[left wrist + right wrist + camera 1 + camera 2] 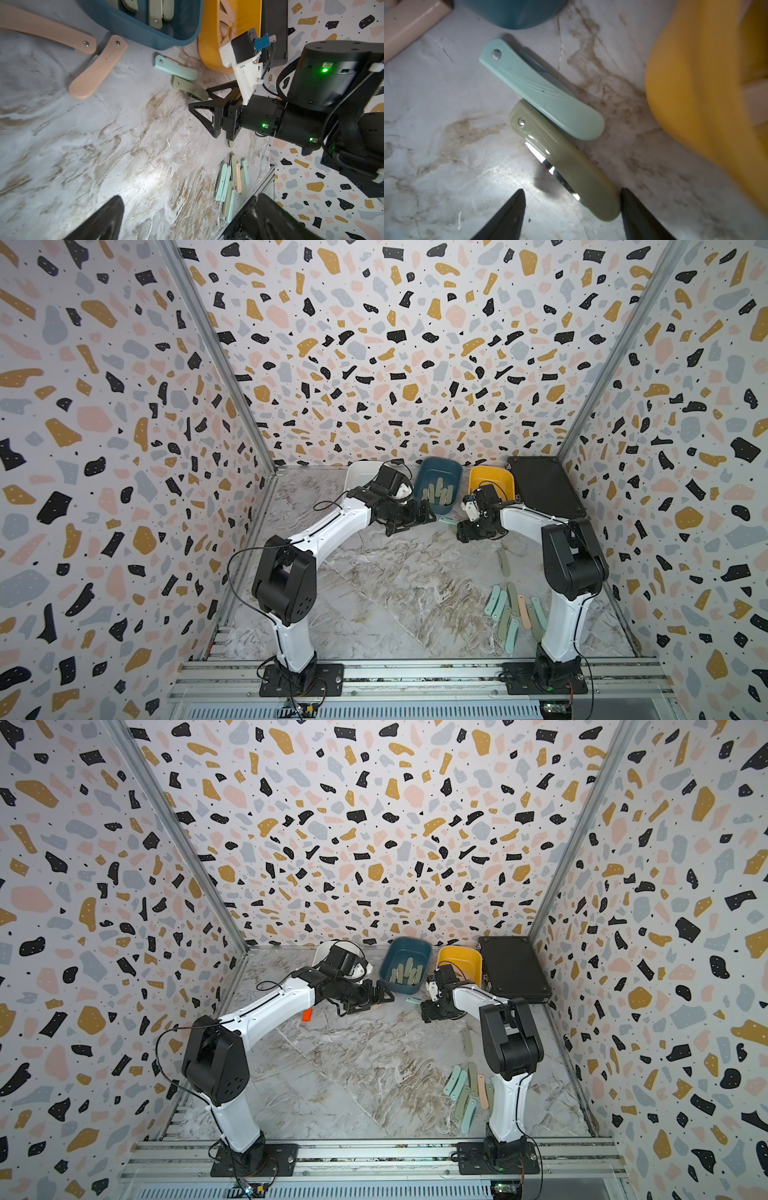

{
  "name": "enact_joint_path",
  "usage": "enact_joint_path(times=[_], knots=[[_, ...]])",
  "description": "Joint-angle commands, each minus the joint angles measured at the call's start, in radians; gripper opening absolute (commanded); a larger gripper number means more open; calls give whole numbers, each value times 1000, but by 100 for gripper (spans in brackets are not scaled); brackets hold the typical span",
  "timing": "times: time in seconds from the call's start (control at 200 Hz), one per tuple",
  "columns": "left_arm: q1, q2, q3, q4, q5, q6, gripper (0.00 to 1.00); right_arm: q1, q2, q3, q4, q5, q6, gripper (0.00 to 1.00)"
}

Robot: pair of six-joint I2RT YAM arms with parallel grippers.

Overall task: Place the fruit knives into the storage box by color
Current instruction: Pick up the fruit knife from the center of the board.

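marble tabletop (395, 580), sage knife (564, 166) between open jaws

three tubs stand in a row along the tabletop's back edge: the white tub (356, 472) half hidden behind the left arm (332, 522), the teal tub (441, 466) with sage green knives (436, 494) lying in it, the mustard tub (492, 477) with peach knives (225, 31) in it. just in front, between teal and mustard, a mint knife (542, 93) and the sage knife lie side by side, touching. the right gripper (572, 190) is low over them, jaws apart, one end of the sage knife between the fingers (508, 218); one finger may be touching it, hard to tell from here; nothing is clamped. the left gripper (409, 521) hangs wide open and empty by the teal tub's front, near two loose peach knives (97, 66). a heap of mixed knives (513, 614) lies toward the front right corner, beside the base of the right arm (557, 635).
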Motion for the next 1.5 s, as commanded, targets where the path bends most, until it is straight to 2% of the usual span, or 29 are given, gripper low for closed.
enact_joint_path(times=[0.0, 0.07, 0.255, 0.596, 0.801, 0.881, 1.066, 1.312, 1.497], knots=[[4, -19, -20, 11, 29, 25, 99, 38, -18, 10, -57, 11, -13, 66], [3, -25, -20, 10, 32, 27, 99, 59, -39, -8, -60, 30, -8, 59], [4, -49, -43, 19, 36, 25, 99, 73, -78, -35, -58, 63, 8, 50], [12, -77, -77, 15, 34, 29, 99, 77, 49, 88, -77, 66, 45, 50], [29, -74, -87, 15, 42, 27, 99, 103, 91, 109, -82, 78, 53, 39], [36, -74, -90, 17, 44, 28, 99, 110, 87, 105, -86, 93, 57, 32], [43, -71, -73, -2, 41, 32, 99, 114, 32, 73, -111, 110, 100, 23], [60, -65, -53, -43, 25, 37, 99, 122, -169, -56, -114, 76, 155, 21], [68, -34, -21, -91, -21, 50, 99, 120, -223, 15, -142, 65, 169, 21]])
